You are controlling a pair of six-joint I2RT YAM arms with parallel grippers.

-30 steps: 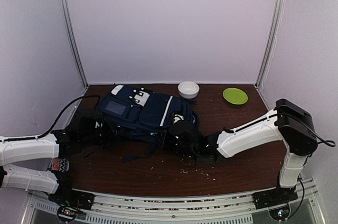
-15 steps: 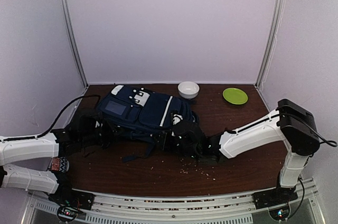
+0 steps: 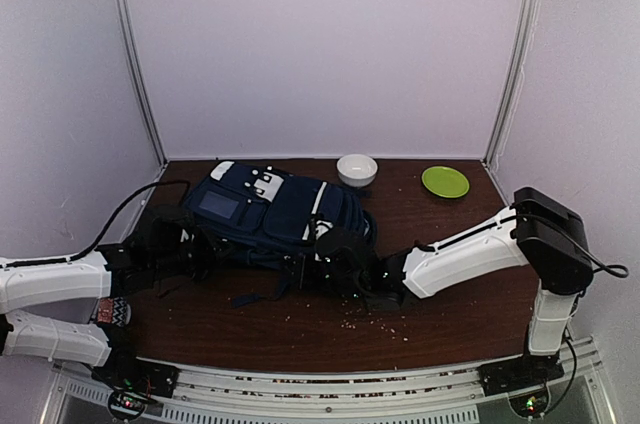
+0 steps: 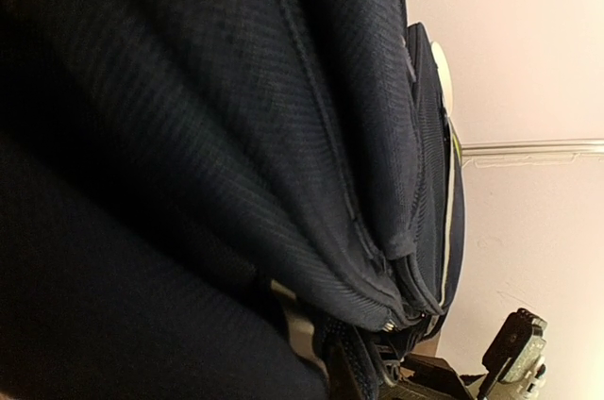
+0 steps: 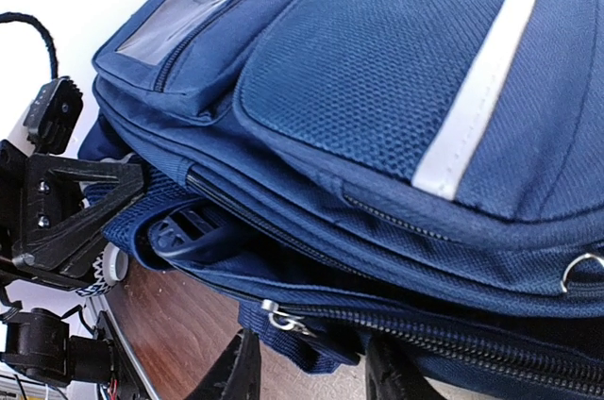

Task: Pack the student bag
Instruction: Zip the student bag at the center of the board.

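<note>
The student bag (image 3: pixel 270 206), navy with a white stripe, lies flat on the brown table, and its fabric fills the left wrist view (image 4: pixel 236 136). My left gripper (image 3: pixel 197 249) is shut on the bag's left edge; it shows as a black wedge (image 5: pixel 71 207) meeting the blue mesh. My right gripper (image 3: pixel 335 262) is at the bag's near edge. Its fingers (image 5: pixel 241 372) stand apart, open, on either side of a webbing tab (image 5: pixel 311 348) below a silver zipper pull (image 5: pixel 283 318). A black plastic piece (image 5: pixel 184 228) sits in the gaping compartment.
A white bowl (image 3: pixel 357 169) and a green plate (image 3: pixel 445 181) stand at the back right. Crumbs (image 3: pixel 378 319) lie scattered in front of the right arm. A patterned item (image 3: pixel 112 312) is under the left arm. White walls close in on three sides.
My right gripper has edged left along the bag's near edge, and its jaws widened, then narrowed a little. The left arm has held still.
</note>
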